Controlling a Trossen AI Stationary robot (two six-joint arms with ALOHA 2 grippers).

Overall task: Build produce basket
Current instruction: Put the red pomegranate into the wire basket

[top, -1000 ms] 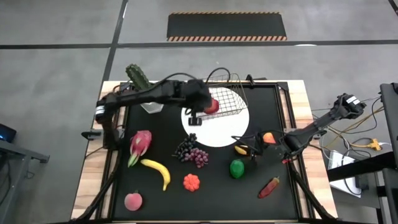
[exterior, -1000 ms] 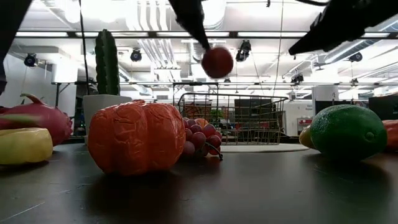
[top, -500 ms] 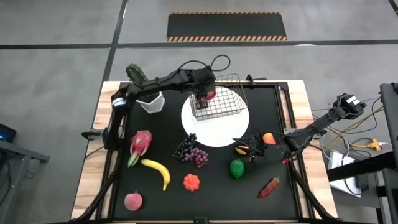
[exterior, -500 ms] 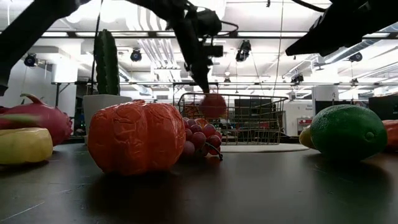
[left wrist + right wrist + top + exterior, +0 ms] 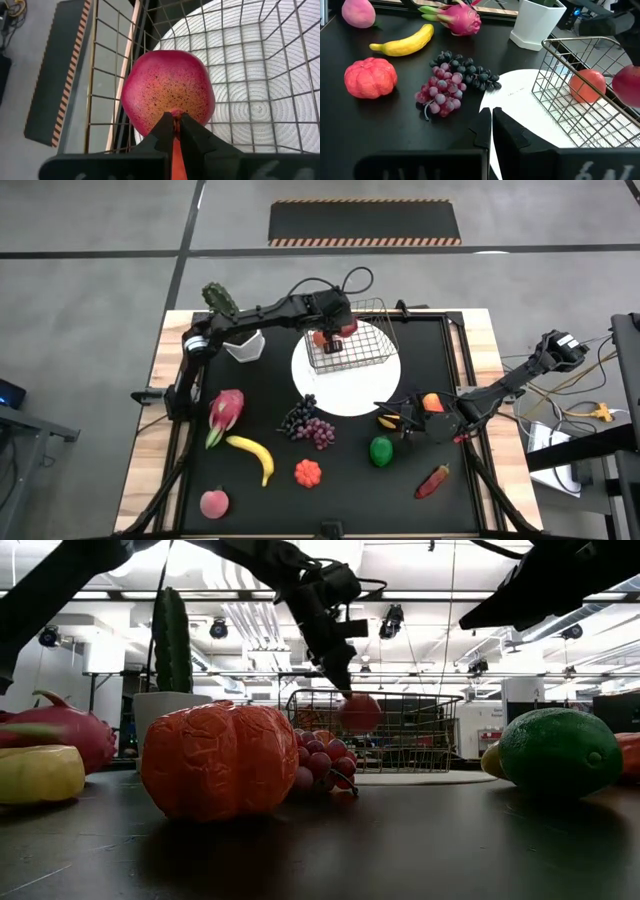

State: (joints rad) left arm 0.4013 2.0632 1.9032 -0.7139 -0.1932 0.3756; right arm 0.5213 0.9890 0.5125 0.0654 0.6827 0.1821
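The left gripper (image 5: 331,338) reaches over the wire basket (image 5: 362,352), its fingers pinched on the stem of a red apple (image 5: 169,93) that hangs inside the basket's walls; whether the apple touches the grid floor is hard to tell. The basket stands on a white round mat (image 5: 345,395) at the far middle of the black table (image 5: 460,500). A second reddish fruit (image 5: 587,85) seems to lie in the basket already.

The right gripper (image 5: 404,419) waits well above the table's right side with its fingers pressed together and nothing between them, near an orange-yellow fruit (image 5: 432,401).

Still out on the table lie the purple grapes (image 5: 308,425), the banana (image 5: 254,454), the dragon fruit (image 5: 224,413), the orange pumpkin (image 5: 308,472), the peach (image 5: 213,503), a green fruit (image 5: 381,450) and a red pepper (image 5: 432,480). A cactus in a white pot (image 5: 240,340) stands at the far left.
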